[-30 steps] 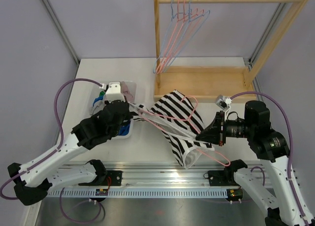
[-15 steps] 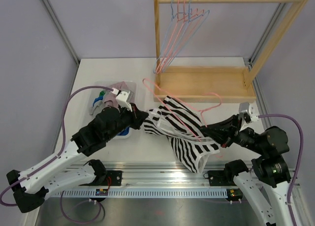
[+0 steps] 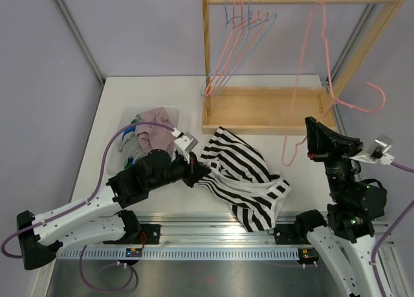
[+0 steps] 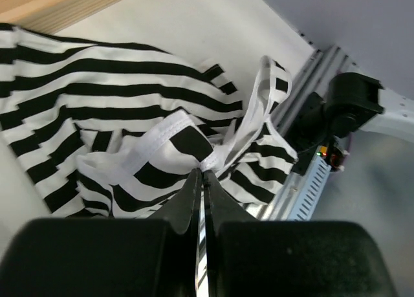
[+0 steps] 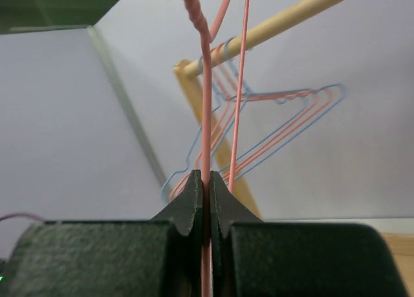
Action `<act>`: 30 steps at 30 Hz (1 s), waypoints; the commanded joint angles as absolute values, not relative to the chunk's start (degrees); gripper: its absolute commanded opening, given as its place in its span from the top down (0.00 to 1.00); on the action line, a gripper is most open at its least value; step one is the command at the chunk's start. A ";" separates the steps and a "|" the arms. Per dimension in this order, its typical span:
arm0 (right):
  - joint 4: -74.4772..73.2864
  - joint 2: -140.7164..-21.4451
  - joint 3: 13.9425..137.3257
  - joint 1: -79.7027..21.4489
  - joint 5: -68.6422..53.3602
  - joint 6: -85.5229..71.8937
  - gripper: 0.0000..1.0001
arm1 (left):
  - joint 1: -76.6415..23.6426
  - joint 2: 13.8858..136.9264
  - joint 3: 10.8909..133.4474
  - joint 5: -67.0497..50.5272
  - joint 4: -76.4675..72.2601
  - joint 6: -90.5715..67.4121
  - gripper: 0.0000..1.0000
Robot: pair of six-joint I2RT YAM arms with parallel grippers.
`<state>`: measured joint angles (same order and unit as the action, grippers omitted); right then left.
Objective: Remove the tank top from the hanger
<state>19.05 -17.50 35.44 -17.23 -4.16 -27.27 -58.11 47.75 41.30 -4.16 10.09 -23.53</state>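
The black-and-white striped tank top (image 3: 240, 173) lies crumpled on the table, off the hanger. My left gripper (image 3: 206, 174) is shut on its white-edged strap, which shows in the left wrist view at the closed tips (image 4: 202, 173) with the striped cloth (image 4: 123, 109) spread beyond. My right gripper (image 3: 310, 134) is shut on the bare pink wire hanger (image 3: 309, 77) and holds it high in front of the rack's right post. In the right wrist view the pink wire (image 5: 205, 96) runs up out of the closed gripper (image 5: 204, 175).
A wooden clothes rack (image 3: 268, 109) stands at the back, with several pink and blue wire hangers (image 3: 236, 48) on its rail. A bin of mixed clothes (image 3: 147, 130) sits to the left of the tank top. A metal rail (image 3: 213, 227) runs along the table's near edge.
My right arm swung up and right, pulling the pink hanger out of the tank top and raising it by the rack. The tank top dropped onto the table, its strap still in my left gripper.
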 commanded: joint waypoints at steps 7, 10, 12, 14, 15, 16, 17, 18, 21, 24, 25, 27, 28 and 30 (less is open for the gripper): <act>-27.23 -35.75 64.23 -17.49 12.39 -15.83 1.00 | -58.27 48.78 55.45 8.70 26.79 -21.53 0.83; -30.93 -42.79 71.44 -17.49 13.70 -13.19 1.00 | -58.18 48.61 57.39 9.40 30.05 -21.45 0.71; -31.82 -47.62 76.71 -17.49 14.67 -11.96 1.00 | -58.27 47.56 57.74 9.76 31.28 -21.53 0.65; -32.16 -52.61 82.40 -17.49 14.76 -11.78 1.00 | -58.27 46.59 58.01 9.67 31.90 -21.53 0.48; -32.52 -54.56 84.62 -17.49 14.77 -11.69 1.00 | -58.27 46.15 58.09 9.84 32.86 -21.62 0.40; -33.04 -56.58 86.73 -17.49 14.50 -11.25 1.00 | -58.36 45.27 58.27 10.02 33.31 -21.71 0.36; -33.83 -60.69 90.84 -17.49 14.33 -11.16 1.00 | -58.36 44.92 58.62 10.28 33.83 -21.71 0.27; -34.01 -62.65 92.62 -17.49 14.15 -11.08 1.00 | -58.36 44.56 58.80 10.37 35.14 -21.62 0.23; -34.37 -69.51 98.51 -17.49 13.10 -11.42 1.00 | -58.36 43.16 59.50 11.60 37.61 -21.18 0.01; -34.45 -74.61 103.17 -18.10 13.36 -12.04 1.00 | -58.36 42.19 59.68 13.62 39.55 -20.92 0.01; -34.11 -75.58 104.05 -18.63 13.79 -11.95 1.00 | -58.36 42.01 59.85 13.97 39.99 -20.83 0.01; -33.31 -78.56 107.13 -20.90 16.24 -10.56 1.00 | -58.36 41.75 59.77 14.59 40.69 -20.66 0.01; -33.92 -81.10 110.36 -21.79 17.22 -9.85 1.00 | -58.27 41.66 59.59 14.76 40.87 -20.65 0.01; -35.06 -84.01 113.89 -23.37 18.89 -9.06 1.00 | -58.27 41.40 59.41 15.20 41.22 -20.65 0.01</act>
